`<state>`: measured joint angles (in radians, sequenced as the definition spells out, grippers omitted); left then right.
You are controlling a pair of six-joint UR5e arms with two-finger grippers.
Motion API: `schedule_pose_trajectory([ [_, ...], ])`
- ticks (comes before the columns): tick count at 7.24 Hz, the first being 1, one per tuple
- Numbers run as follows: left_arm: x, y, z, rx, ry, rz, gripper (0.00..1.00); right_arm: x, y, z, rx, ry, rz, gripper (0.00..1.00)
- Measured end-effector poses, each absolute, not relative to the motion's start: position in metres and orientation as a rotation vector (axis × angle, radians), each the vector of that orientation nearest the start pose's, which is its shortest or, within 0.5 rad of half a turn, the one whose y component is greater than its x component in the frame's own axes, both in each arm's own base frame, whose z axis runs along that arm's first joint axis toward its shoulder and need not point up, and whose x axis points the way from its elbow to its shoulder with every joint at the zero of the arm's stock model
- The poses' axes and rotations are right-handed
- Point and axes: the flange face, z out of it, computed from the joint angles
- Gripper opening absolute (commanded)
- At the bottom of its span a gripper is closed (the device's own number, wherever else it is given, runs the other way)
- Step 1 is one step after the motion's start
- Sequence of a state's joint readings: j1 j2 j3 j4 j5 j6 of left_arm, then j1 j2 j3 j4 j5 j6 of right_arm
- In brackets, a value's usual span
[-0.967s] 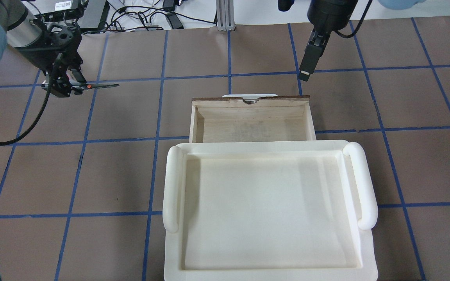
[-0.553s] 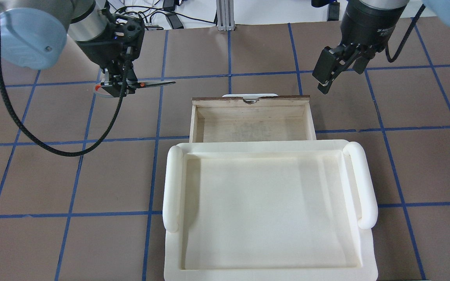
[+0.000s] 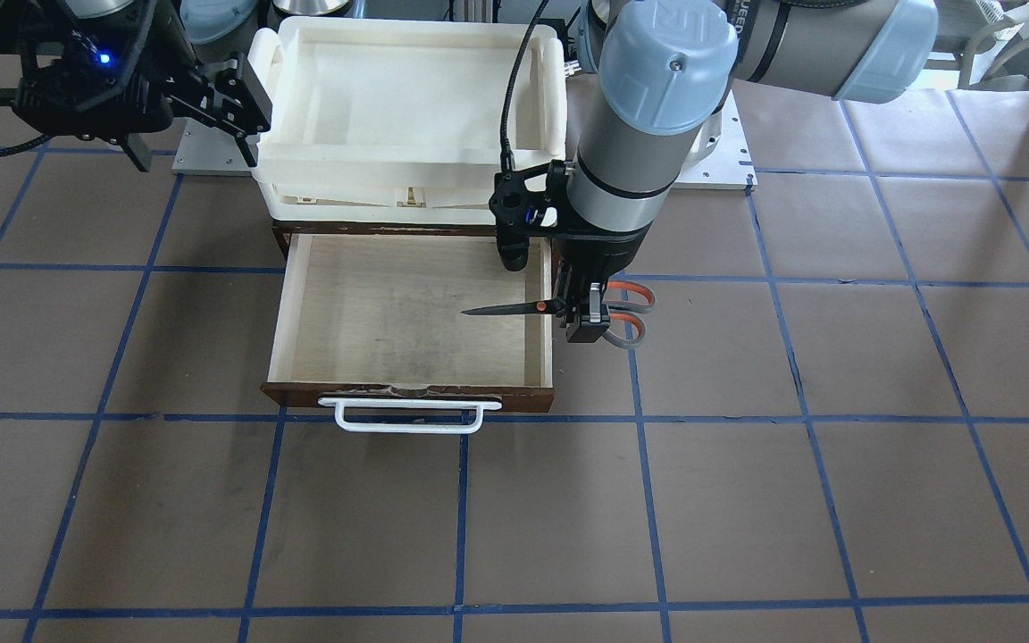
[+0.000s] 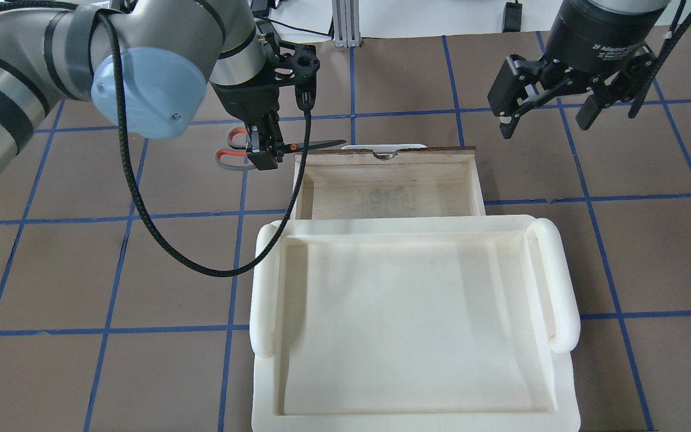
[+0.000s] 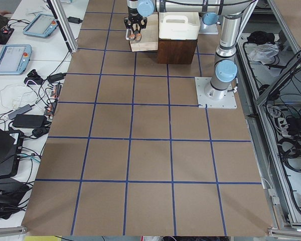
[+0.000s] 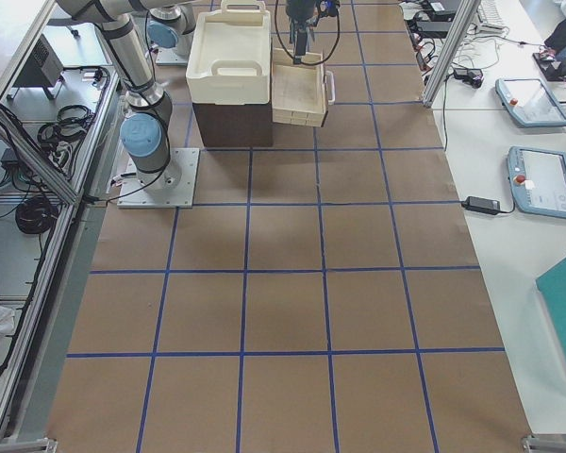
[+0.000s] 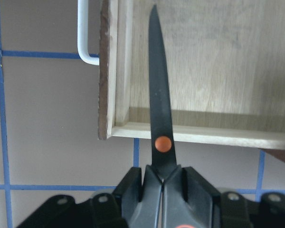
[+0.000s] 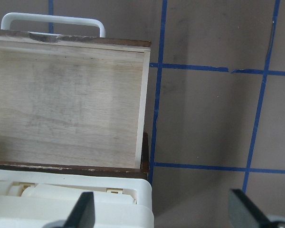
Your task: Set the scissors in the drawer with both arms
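Pinched the scissors [image 4: 315, 144] behind the blades in the left gripper [image 4: 264, 161], with tips level past the side wall and over the inside of the open drawer [image 4: 299, 186]; hung the right gripper [image 4: 544, 129] spread and empty beyond the opposite side

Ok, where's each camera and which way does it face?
Front-facing: across the table, steeply down; left gripper holds scissors.
Overhead: over the shoulders, looking forward and down; right gripper open.
Exterior left: table end; left arm nearer.
Exterior right: opposite end; right arm nearer.
Left wrist: down the blade; own fingers.
Right wrist: down; own fingers.
Both wrists share the drawer handle.
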<state>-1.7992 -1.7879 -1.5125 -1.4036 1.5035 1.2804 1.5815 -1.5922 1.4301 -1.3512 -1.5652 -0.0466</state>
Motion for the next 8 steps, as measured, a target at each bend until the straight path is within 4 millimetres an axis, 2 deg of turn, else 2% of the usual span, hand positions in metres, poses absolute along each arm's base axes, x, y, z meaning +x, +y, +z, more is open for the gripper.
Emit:
schedule_pose_trajectory([
  [2,-0.313,-0.522,0.402,2.146,2.372,-0.096,0.12,0.138,-0.470,0.546,-0.051,3.150,0.087,1.00],
  [4,-0.352,-0.513,0.378,2.130,2.390,-0.094,0.12,0.138,-0.469,0.546,-0.047,3.150,0.087,1.00],
  [6,-0.372,-0.505,0.353,2.129,2.402,-0.056,0.12,0.140,-0.470,0.547,-0.008,3.141,0.075,1.00],
  [8,-0.381,-0.499,0.332,2.140,2.400,-0.018,0.12,0.141,-0.473,0.548,0.036,3.137,0.040,1.00],
])
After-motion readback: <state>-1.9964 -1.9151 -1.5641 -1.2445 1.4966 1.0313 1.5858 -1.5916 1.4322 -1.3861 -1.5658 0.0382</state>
